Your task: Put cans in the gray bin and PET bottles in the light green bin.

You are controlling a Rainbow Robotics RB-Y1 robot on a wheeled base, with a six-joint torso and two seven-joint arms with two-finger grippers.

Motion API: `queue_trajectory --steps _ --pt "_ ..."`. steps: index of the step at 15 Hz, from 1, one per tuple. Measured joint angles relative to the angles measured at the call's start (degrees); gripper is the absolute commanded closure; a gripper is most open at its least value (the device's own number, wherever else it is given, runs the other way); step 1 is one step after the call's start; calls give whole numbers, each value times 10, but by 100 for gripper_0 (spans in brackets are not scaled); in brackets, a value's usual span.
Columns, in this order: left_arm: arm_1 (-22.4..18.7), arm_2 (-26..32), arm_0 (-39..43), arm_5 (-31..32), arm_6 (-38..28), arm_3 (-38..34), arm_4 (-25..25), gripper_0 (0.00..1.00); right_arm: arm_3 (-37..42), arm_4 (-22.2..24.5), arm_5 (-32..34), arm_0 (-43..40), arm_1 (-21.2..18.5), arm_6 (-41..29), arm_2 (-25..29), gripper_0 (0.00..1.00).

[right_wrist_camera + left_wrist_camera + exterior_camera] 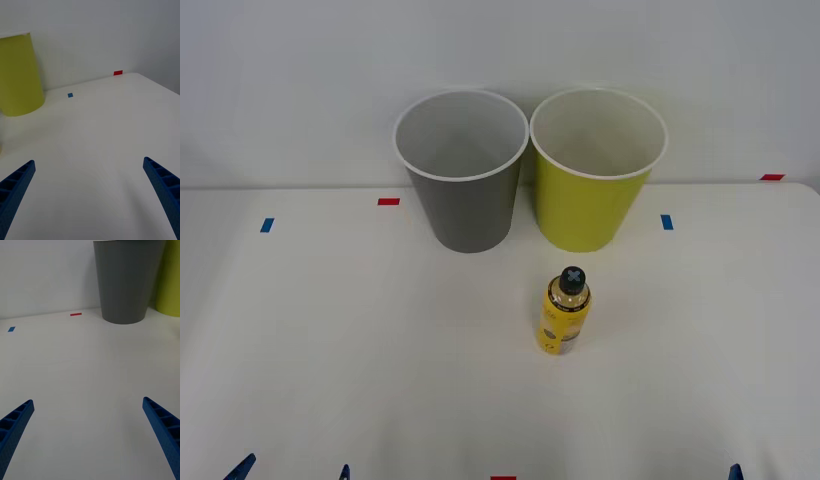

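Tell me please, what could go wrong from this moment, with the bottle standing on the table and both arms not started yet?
1. The small bottle stands upright in front of the light green bin; a sideways touch by a pincer could tip it and let it roll.
2. The gray bin stands close beside the green one, so a drop slightly off could land in the wrong bin or hit a rim.
3. Both open pincers, left and right, wait at the near table edge, so the reach is long.
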State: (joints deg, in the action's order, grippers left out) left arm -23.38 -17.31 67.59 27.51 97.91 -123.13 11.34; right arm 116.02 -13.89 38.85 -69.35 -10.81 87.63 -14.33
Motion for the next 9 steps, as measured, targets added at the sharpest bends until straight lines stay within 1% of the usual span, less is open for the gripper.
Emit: queue_trajectory --steps 9 --pt "0 0 0 0 0 0 0 0 0 0 0 0 0 0 0 0"
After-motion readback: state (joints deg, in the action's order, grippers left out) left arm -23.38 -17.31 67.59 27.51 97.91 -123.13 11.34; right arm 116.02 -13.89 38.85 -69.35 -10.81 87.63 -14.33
